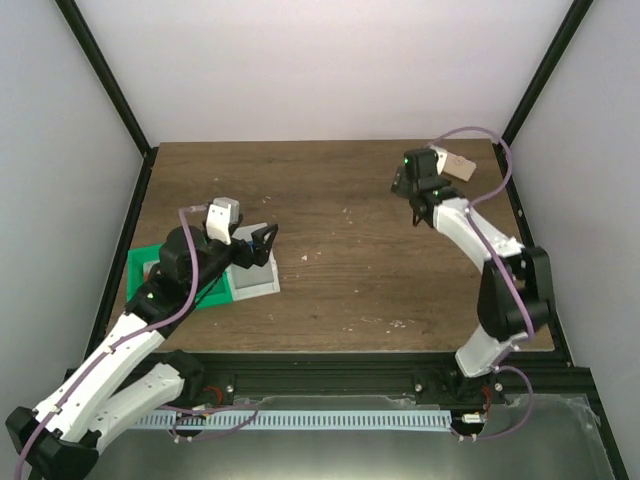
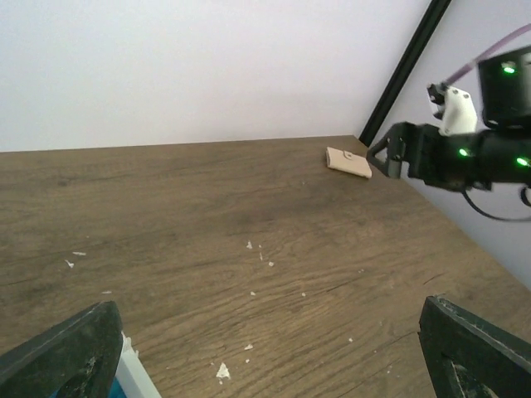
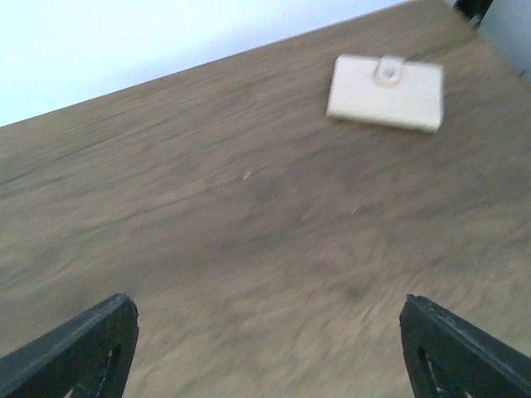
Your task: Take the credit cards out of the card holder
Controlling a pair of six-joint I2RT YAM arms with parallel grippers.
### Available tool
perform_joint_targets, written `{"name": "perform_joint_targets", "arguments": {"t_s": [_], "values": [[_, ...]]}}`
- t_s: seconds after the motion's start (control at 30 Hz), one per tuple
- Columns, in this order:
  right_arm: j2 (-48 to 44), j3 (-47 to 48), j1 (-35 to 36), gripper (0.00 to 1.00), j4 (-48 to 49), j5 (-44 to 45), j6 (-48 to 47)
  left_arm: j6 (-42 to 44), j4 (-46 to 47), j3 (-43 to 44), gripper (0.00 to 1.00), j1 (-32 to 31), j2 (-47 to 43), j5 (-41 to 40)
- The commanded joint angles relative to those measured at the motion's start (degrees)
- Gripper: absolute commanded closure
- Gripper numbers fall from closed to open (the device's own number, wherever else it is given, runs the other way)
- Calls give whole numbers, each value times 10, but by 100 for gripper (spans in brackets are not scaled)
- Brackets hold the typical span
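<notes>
1. While the card holder [image 3: 386, 93] lies shut and flat near the far right corner of the table [image 1: 350, 260], no credit cards show yet. This looks like the approach step.
2. Over there the right gripper [image 3: 265, 308] hovers short of it, jaws wide apart, nothing held. The left gripper [image 2: 270, 308] hangs well apart on the left, jaws apart too.
3. Next move, I'd say: reach it, pin it, pop the snap tab [image 3: 388, 73].
4. Its long axis runs across the right wrist view, tab on the far edge.
</notes>
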Motion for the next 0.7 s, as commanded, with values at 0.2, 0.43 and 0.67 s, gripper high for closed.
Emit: {"name": "perform_joint_targets", "arguments": {"t_s": [0.2,0.43,0.67], "values": [[189,154,-163,42,13,-51,-3,31,10,-20,1,-23,-21,-31],[268,199,-256,48,57,-173,61,39,9,-26,3,-24,-34,-26],[326,248,-318,49,95,-264,122,42,10,-28,3,-29,-38,-27]]}}
